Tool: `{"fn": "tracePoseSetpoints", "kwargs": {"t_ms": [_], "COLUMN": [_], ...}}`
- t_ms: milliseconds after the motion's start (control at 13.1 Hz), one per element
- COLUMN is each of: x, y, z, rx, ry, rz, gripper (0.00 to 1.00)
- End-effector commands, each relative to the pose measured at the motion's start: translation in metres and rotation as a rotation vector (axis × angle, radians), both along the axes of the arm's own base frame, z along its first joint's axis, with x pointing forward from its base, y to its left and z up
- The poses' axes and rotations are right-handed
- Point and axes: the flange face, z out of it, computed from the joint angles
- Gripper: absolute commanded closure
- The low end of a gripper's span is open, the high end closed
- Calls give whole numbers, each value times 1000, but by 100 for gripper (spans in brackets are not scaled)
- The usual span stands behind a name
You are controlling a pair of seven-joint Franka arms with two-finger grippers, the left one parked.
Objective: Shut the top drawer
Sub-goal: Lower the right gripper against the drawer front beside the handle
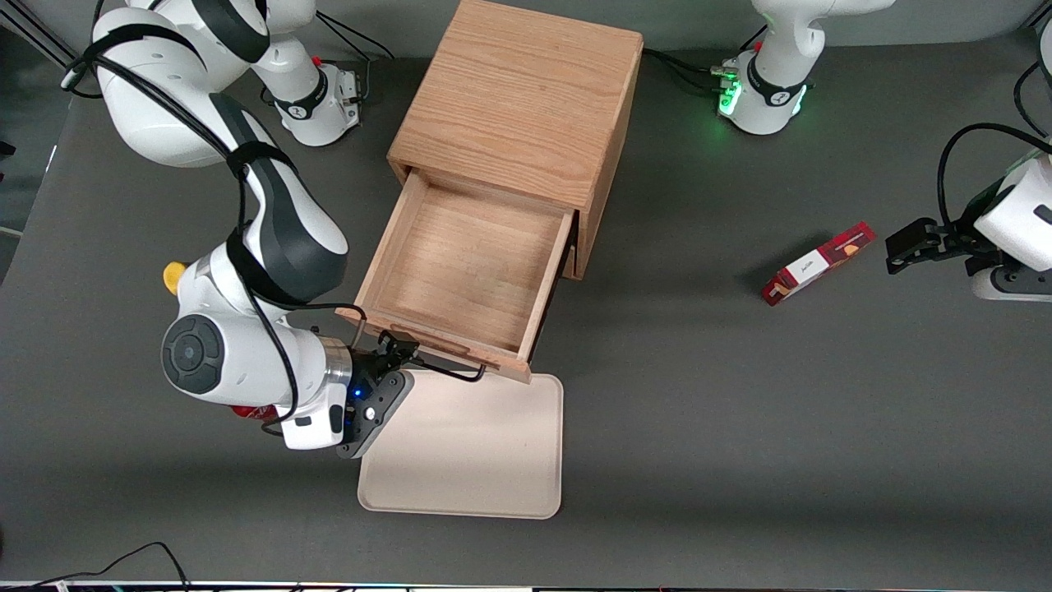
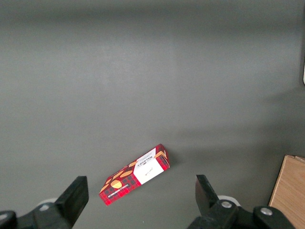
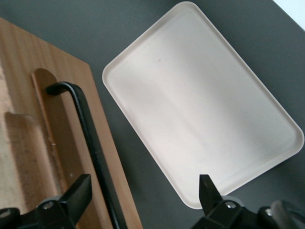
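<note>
The right arm's gripper [image 1: 396, 345] hangs with its fingers spread apart just in front of the top drawer [image 1: 468, 263], at the end of the black wire handle [image 1: 448, 372] toward the working arm, with nothing held between them. In the right wrist view one finger [image 3: 76, 195] sits over the drawer front next to the handle [image 3: 90, 143]. The drawer stands pulled well out of the oak cabinet [image 1: 518, 99], which sits near the middle of the desk's edge farthest from the front camera. A cream tray [image 1: 468, 448] lies flat on the desk just in front of the drawer, toward the near edge. A red carton [image 1: 818, 263] lies toward the parked arm's end.
</note>
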Motion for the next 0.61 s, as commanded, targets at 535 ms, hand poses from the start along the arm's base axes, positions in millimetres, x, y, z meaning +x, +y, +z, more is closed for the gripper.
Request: {"fn": "tracePoseSetpoints", "kwargs": {"t_ms": [535], "x": [-9], "y": [25], "z": [-11], "rx": [-13], "ry": [-14], "rz": [71], "gripper": [0]}}
